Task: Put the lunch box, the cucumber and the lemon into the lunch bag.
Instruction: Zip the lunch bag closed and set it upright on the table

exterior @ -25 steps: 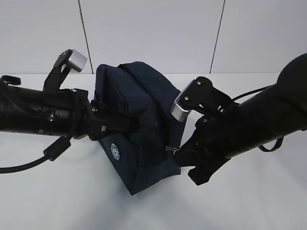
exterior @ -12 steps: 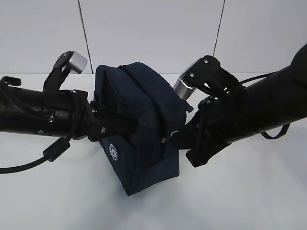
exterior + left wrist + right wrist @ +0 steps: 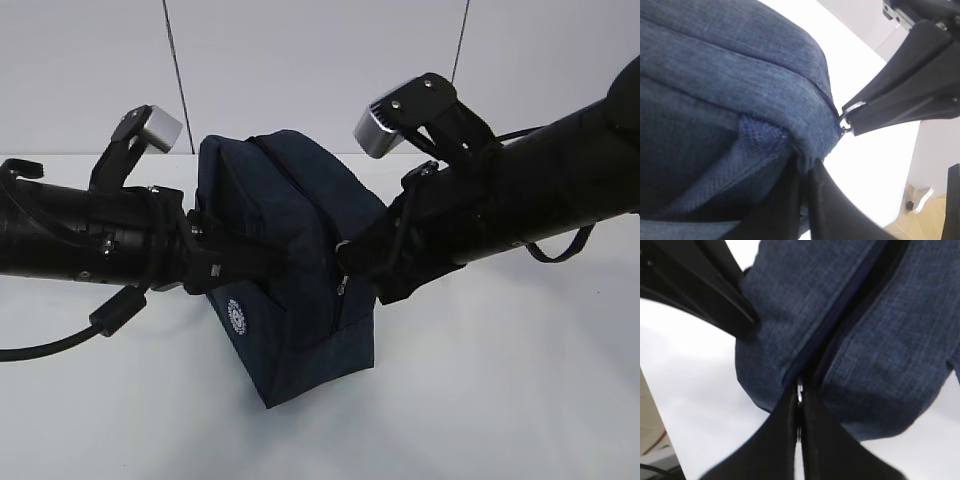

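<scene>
The dark navy lunch bag (image 3: pixel 300 215) stands tilted on the white table between both arms. My left gripper (image 3: pixel 282 262) is shut on a fold of the bag's fabric (image 3: pixel 805 150) at its left side, near the round white logo (image 3: pixel 238 315). My right gripper (image 3: pixel 347 262) is shut on the silver zipper ring pull (image 3: pixel 850 108), about halfway up the bag's right end. In the right wrist view that gripper (image 3: pixel 799 399) pinches the pull at the zipper seam of the bag (image 3: pixel 880 335). The lunch box, the cucumber and the lemon are out of view.
The white table (image 3: pixel 500 410) extends around the bag in front and to both sides. A pale panelled wall (image 3: pixel 320 60) stands behind. A black cable (image 3: pixel 60 345) loops below the left arm.
My right gripper has moved up and to the left along the bag's right end, taking the zipper pull with it. The left gripper has kept its hold and place.
</scene>
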Available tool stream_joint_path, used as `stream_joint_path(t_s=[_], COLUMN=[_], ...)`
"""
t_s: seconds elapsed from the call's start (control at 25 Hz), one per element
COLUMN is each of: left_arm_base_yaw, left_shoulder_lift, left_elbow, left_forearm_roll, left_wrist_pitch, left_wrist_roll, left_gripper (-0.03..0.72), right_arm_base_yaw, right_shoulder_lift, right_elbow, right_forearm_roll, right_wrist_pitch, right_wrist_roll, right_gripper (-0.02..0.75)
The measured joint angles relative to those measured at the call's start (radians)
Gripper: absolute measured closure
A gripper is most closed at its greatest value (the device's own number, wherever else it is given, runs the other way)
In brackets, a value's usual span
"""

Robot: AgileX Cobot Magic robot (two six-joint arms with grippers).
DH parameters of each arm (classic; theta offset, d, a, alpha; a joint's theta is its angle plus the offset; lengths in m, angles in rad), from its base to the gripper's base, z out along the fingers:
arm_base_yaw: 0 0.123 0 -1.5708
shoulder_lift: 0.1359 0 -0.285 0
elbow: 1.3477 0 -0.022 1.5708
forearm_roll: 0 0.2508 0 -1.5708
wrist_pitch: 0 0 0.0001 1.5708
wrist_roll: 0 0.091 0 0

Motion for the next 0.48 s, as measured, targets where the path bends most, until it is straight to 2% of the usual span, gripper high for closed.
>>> stream_joint_path(t_s=[0.48], left_arm_base_yaw=[0.000], left_shoulder_lift=[0.000], left_elbow=[0.000], left_forearm_roll=[0.000], left_wrist_pitch=[0.000], left_wrist_roll=[0.000], left_gripper=[0.693], right_arm_base_yaw=[0.000], right_shoulder_lift=[0.000], right_elbow=[-0.013], right_forearm_roll=[0.116], right_wrist_pitch=[0.008], right_wrist_roll=[0.002], right_gripper=[0.730])
